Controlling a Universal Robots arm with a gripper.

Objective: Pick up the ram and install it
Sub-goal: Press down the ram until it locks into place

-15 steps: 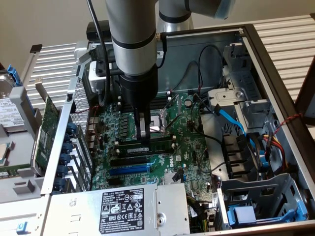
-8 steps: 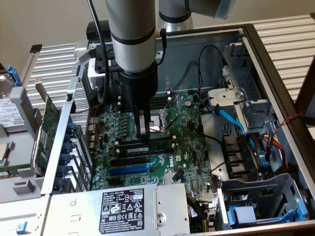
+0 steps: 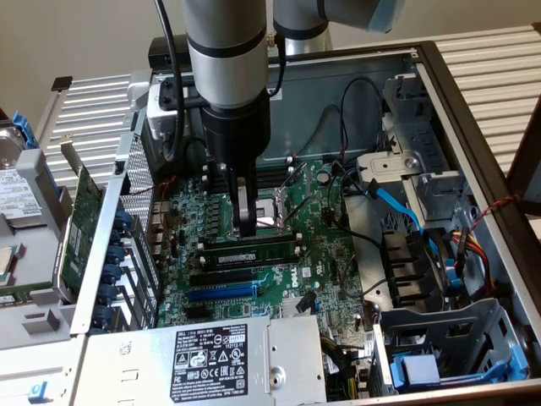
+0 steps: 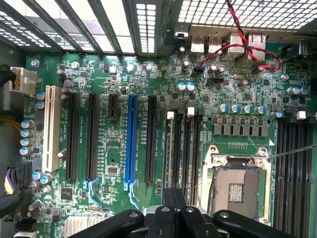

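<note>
slatted metal bench carries an open computer case with its green motherboard exposed. the end effector is clenched, fingers pressed together directly above the ram, which lies in a memory slot beside the cpu socket. judged step: seating the stick. finishing would call for firm, even downward pressure.

wall: plain beige | bench: pale ribbed slats | light: even, soft
</note>
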